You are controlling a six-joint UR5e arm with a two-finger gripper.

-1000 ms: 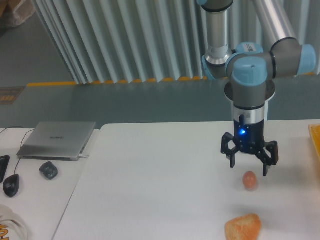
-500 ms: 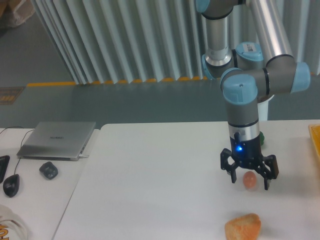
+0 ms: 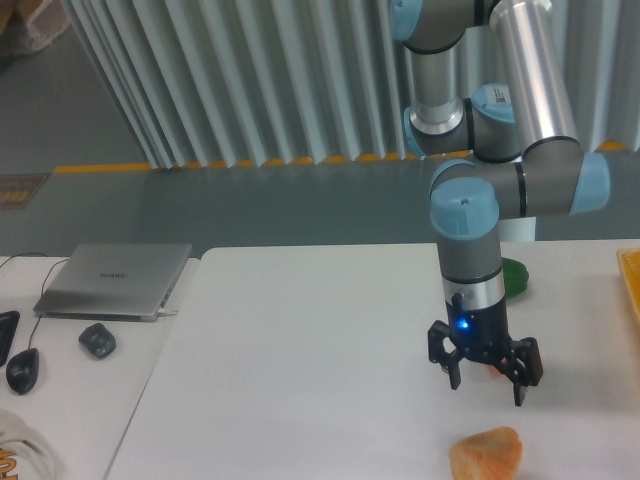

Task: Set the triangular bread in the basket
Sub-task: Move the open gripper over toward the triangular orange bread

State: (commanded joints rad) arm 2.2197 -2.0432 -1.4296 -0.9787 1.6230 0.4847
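Observation:
The triangular bread is a golden-orange, rough wedge lying at the bottom edge of the table, partly cut off by the frame. My gripper hangs open just above and behind it, fingers pointing down, with nothing held between them. It stands in front of a small reddish egg, which shows only as a sliver behind the fingers. The basket appears as a thin yellow-orange strip of rim at the right edge.
A green bell pepper lies behind the arm on the white table. On the left desk are a closed laptop, a dark small object and a mouse.
The gripper has moved down and toward the front left, from above the egg to in front of it, closer to the bread. The pepper has come into view behind the arm.

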